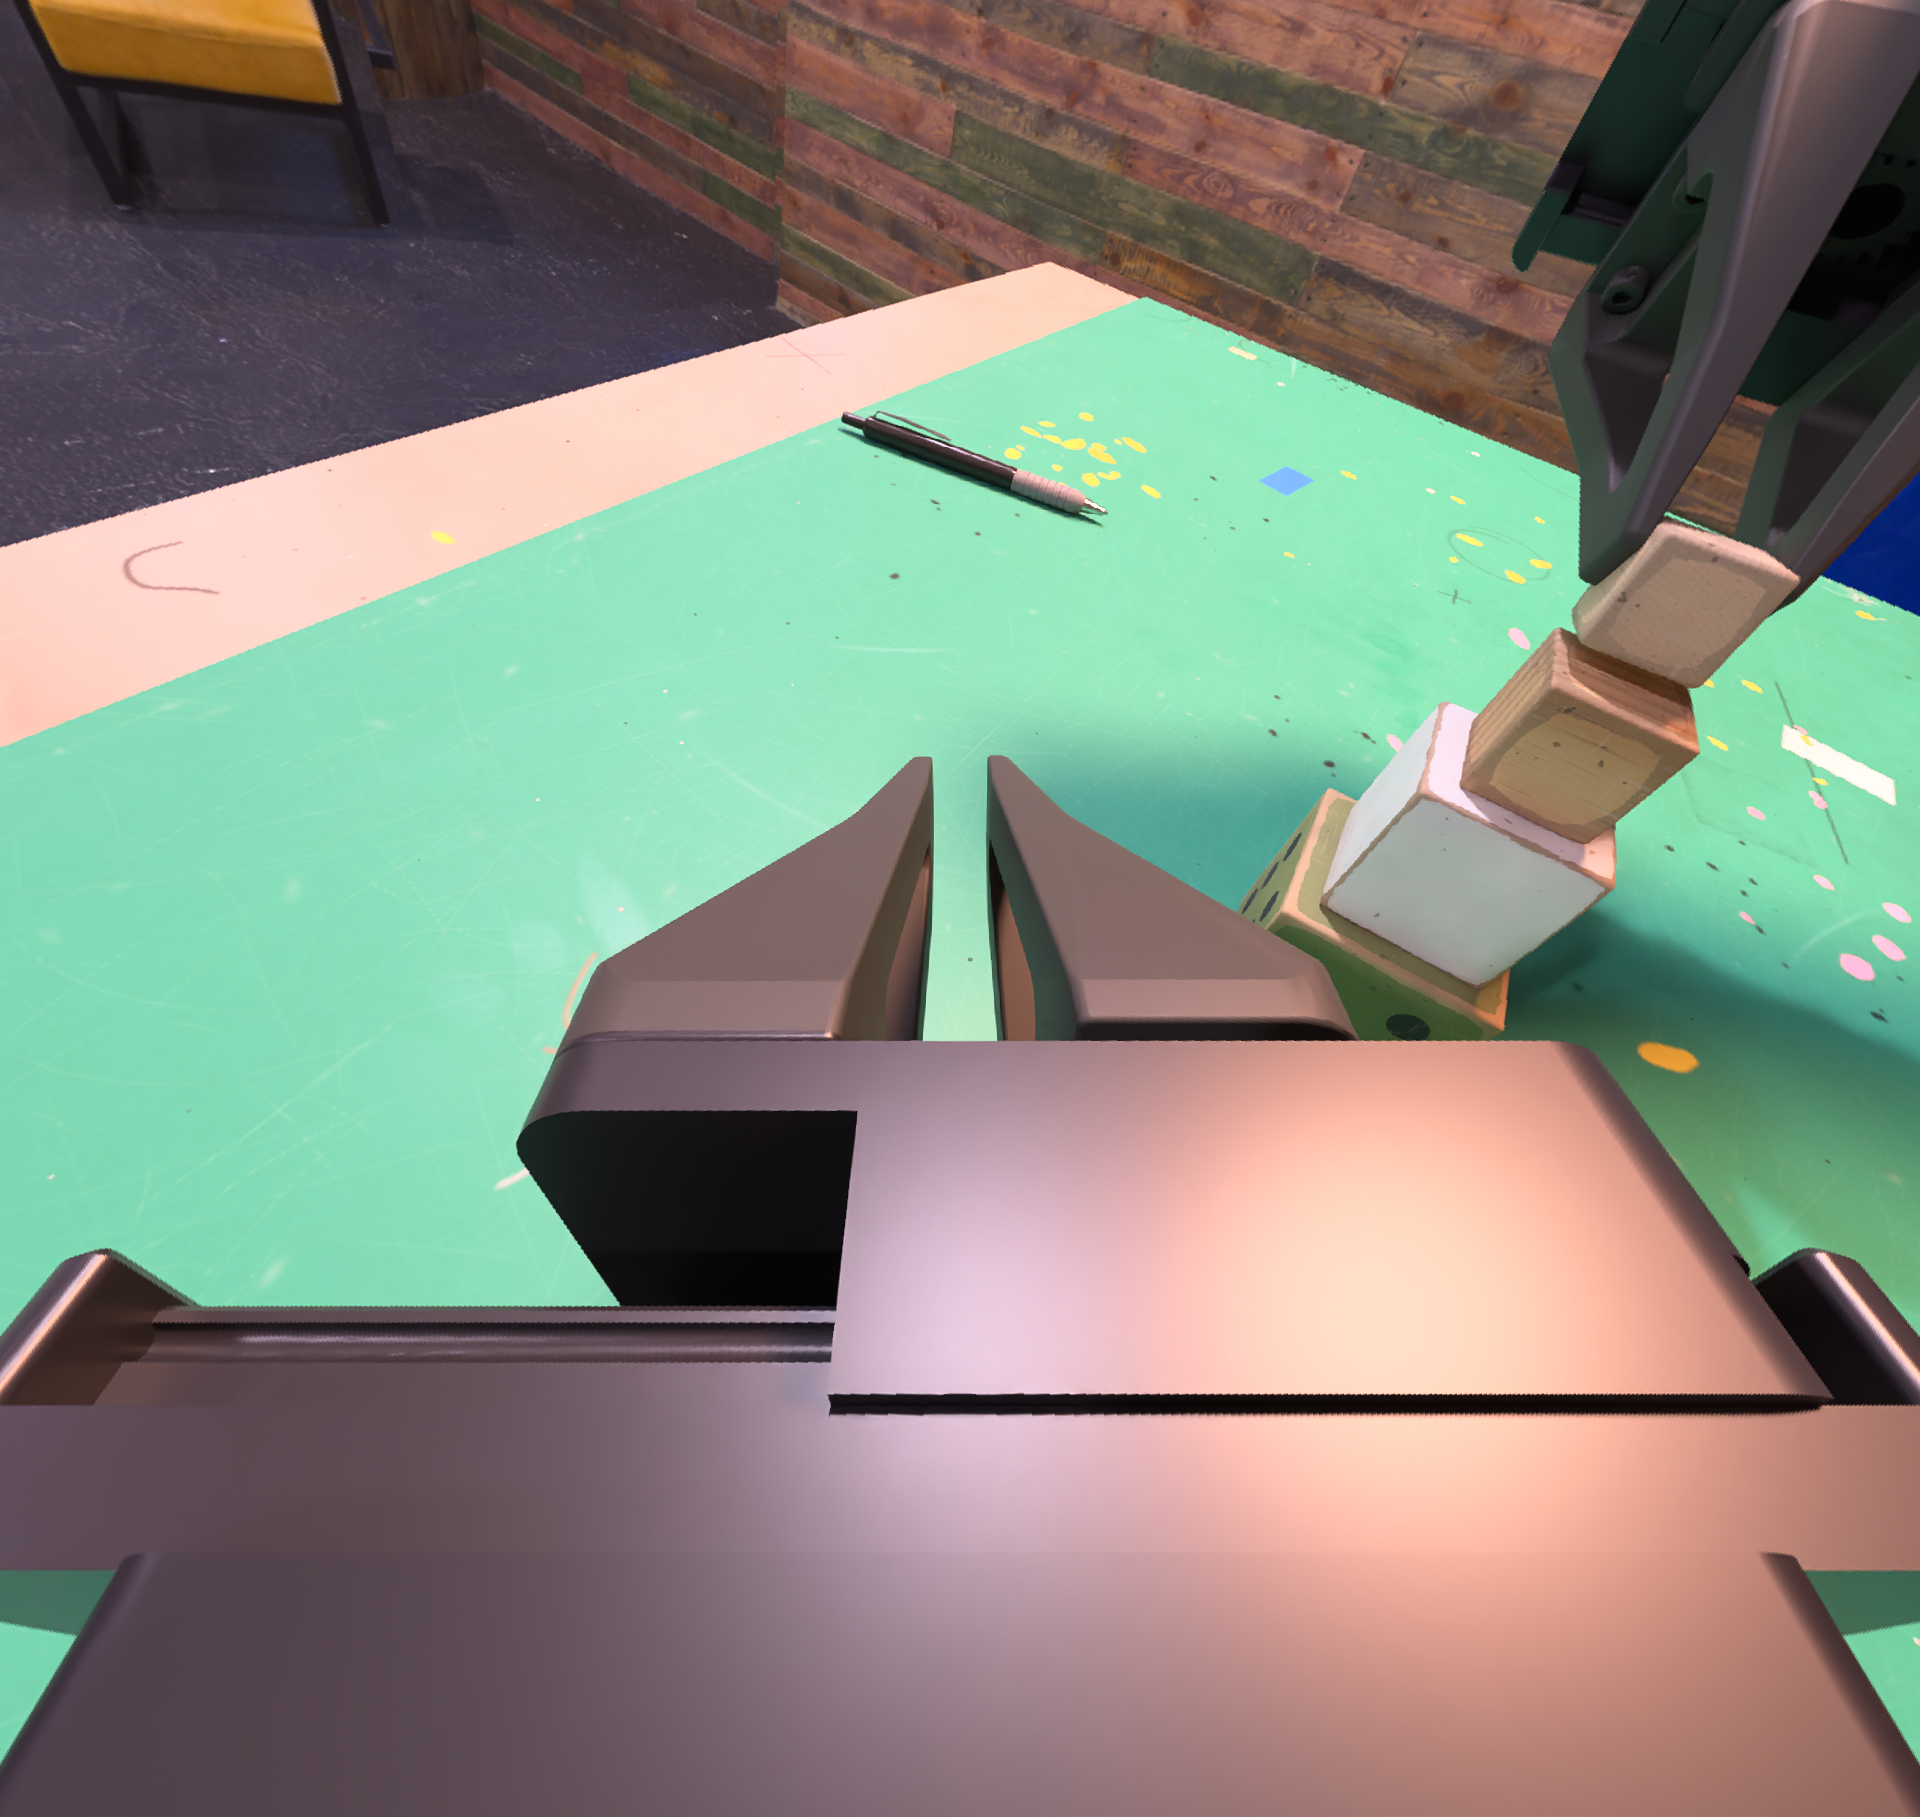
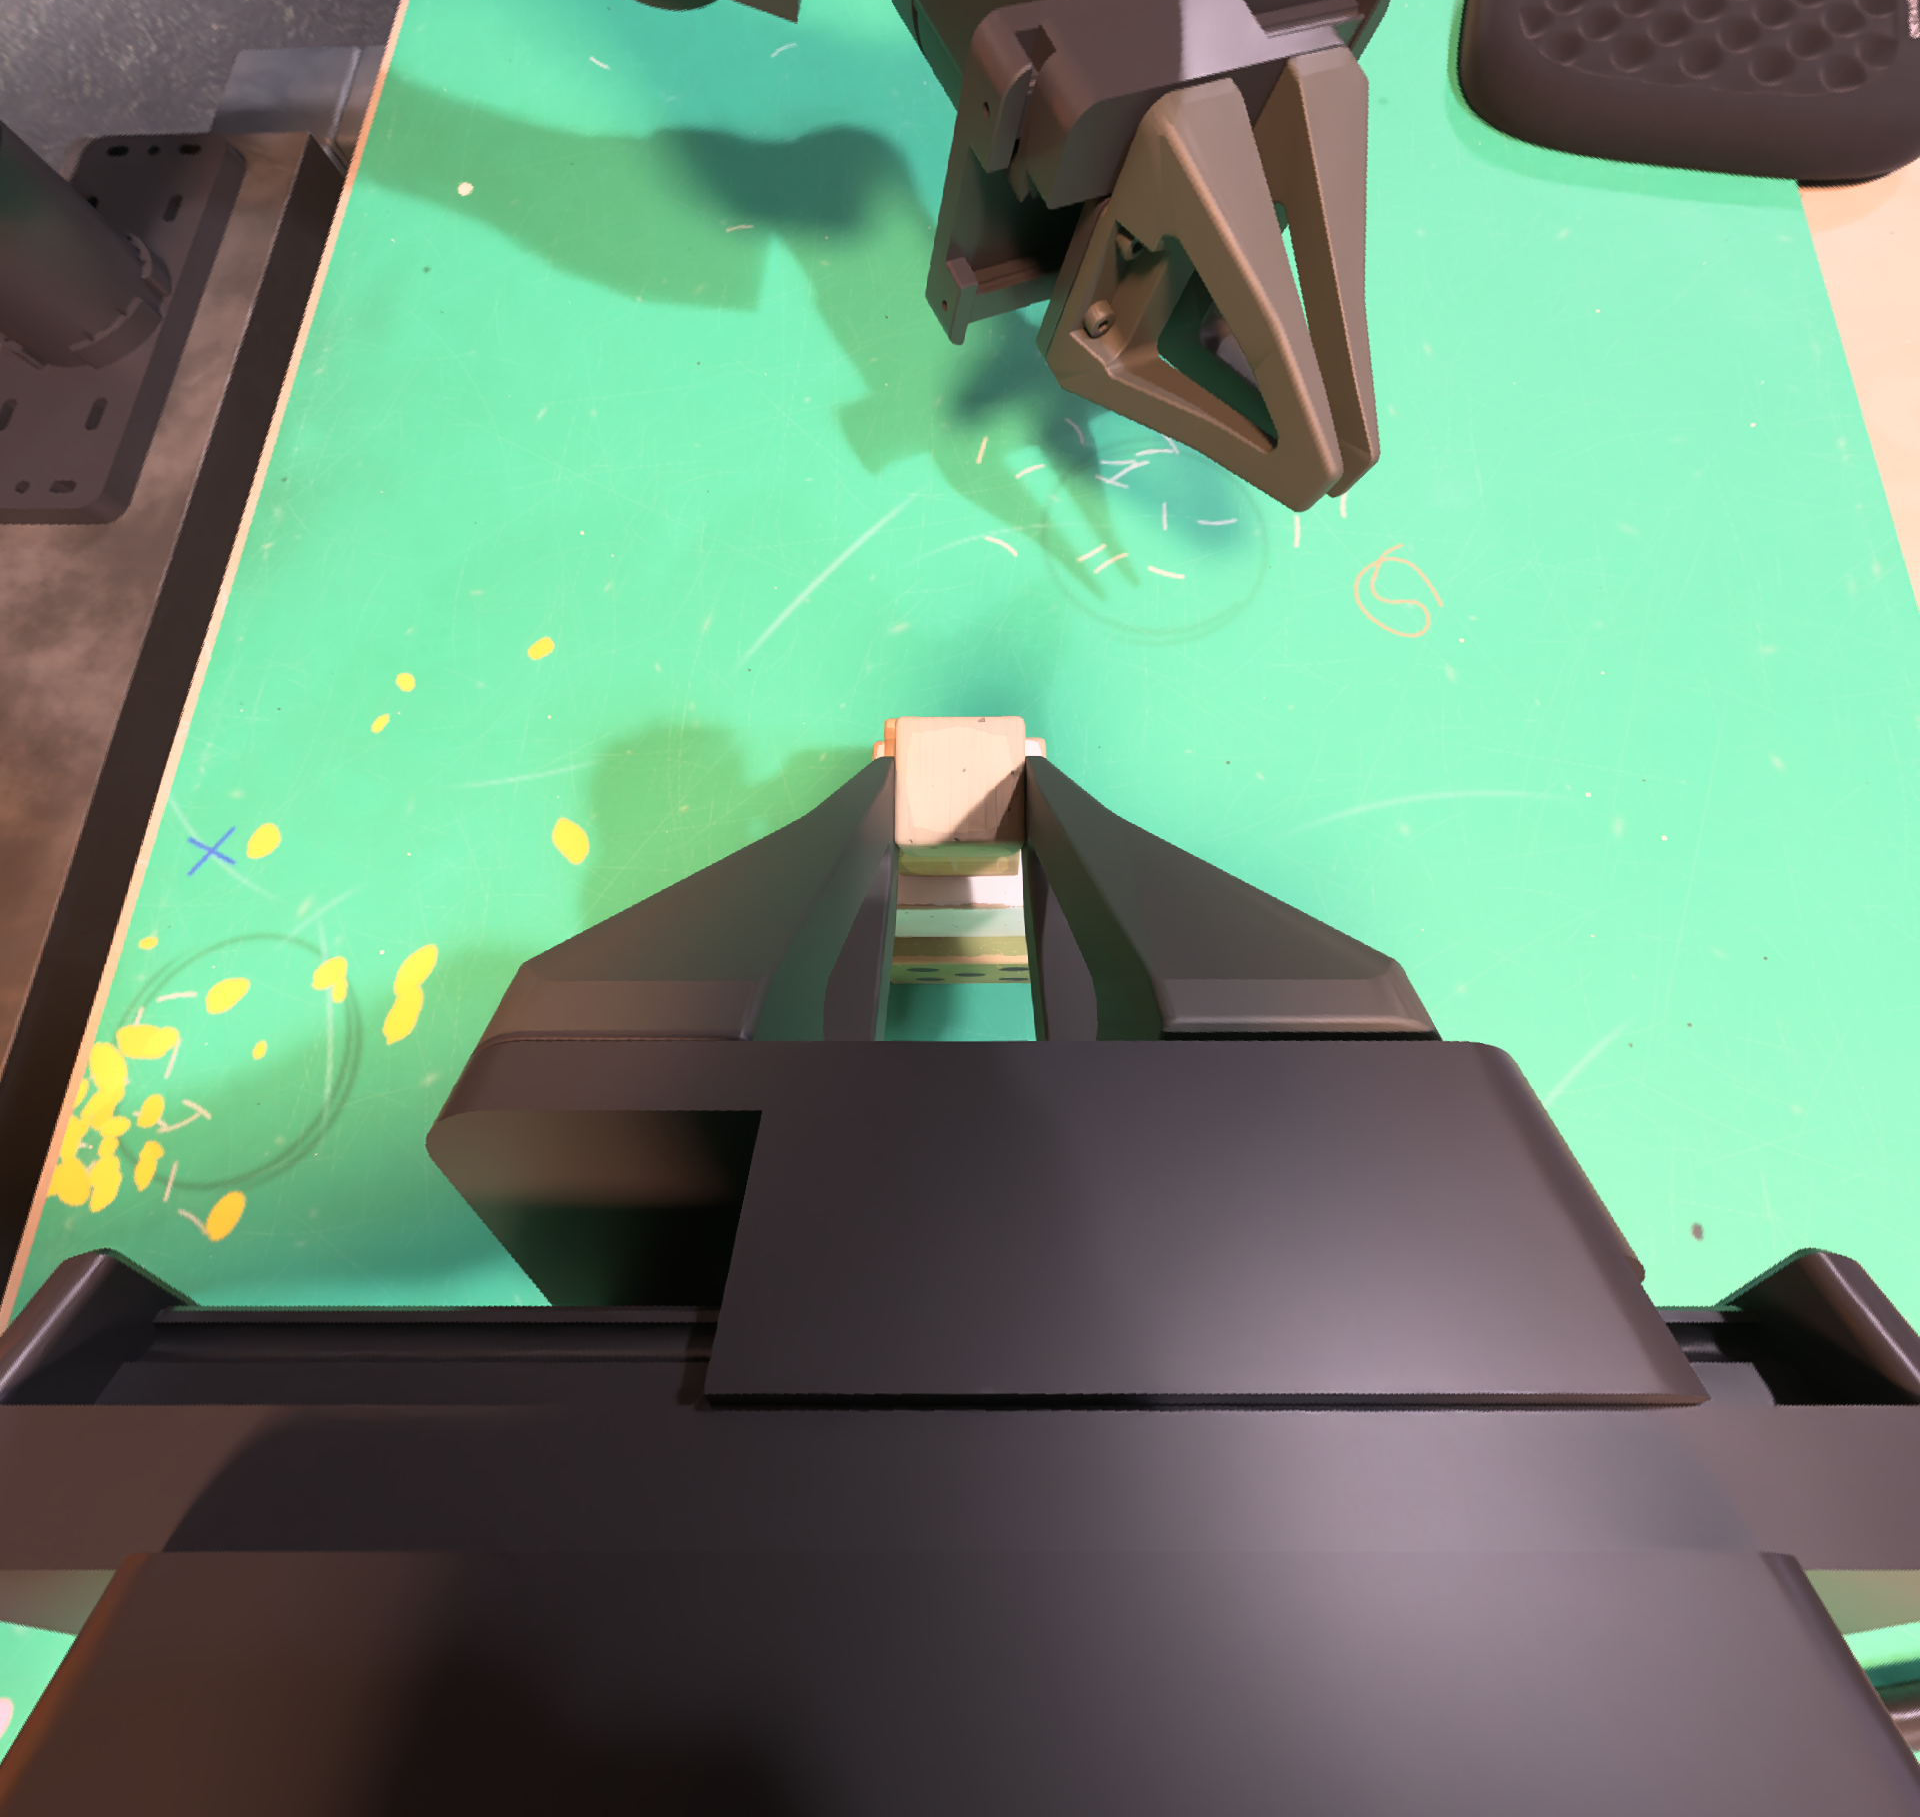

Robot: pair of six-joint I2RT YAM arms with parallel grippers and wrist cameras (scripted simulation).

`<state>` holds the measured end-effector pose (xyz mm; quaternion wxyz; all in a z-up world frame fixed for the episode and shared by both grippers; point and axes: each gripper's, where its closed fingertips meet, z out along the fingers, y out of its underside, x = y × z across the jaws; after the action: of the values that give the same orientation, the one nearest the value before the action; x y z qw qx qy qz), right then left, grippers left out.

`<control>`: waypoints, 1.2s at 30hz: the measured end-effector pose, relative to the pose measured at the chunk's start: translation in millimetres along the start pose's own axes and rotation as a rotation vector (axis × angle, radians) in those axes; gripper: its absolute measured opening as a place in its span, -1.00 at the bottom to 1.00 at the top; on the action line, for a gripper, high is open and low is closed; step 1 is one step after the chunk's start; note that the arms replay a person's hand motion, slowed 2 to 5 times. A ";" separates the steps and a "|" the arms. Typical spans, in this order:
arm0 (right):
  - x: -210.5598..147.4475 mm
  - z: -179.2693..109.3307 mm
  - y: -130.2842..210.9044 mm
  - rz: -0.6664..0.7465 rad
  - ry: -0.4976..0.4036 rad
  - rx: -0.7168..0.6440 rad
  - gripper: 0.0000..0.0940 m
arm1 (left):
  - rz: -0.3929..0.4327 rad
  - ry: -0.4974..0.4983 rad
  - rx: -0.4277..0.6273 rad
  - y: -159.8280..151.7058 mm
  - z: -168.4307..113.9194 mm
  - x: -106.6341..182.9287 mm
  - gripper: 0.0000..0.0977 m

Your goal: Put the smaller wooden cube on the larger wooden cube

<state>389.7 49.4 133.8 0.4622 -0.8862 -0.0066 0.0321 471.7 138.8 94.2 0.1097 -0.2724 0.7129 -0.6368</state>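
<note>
My right gripper (image 2: 958, 765) is shut on a small pale wooden cube (image 2: 958, 780). In the left wrist view this gripper (image 1: 1694, 572) comes down from the upper right and holds the small cube (image 1: 1683, 604) on top of a stack. Right under it is a larger tan wooden cube (image 1: 1579, 739), and the two look to be touching. That cube sits on a white cube (image 1: 1465, 863), which sits on a green dotted cube (image 1: 1382, 988) on the green mat (image 1: 623, 728). My left gripper (image 1: 961, 765) is shut and empty, low over the mat left of the stack.
A black pen (image 1: 977, 466) lies on the mat toward the far edge. A black dimpled pad (image 2: 1704, 42) lies at a mat corner. My left gripper (image 2: 1340, 479) hangs beyond the stack in the right wrist view. An arm base (image 2: 73, 313) stands off the mat. A yellow chair (image 1: 177, 11) and a plank wall stand behind.
</note>
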 end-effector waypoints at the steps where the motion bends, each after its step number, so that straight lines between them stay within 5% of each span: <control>1: 0.2 0.3 0.4 -0.001 0.002 -0.003 -0.58 | 0.000 0.000 0.000 -0.1 0.0 0.0 -0.82; 36: 0.9 5.3 -1.6 -0.021 0.017 -0.012 -0.58 | 0.009 0.007 -0.016 2.2 1.5 1.8 -0.82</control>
<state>390.2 54.8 132.0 0.4574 -0.8890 -0.0121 0.0199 470.4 136.7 92.2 0.1080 -0.2677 0.7197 -0.6315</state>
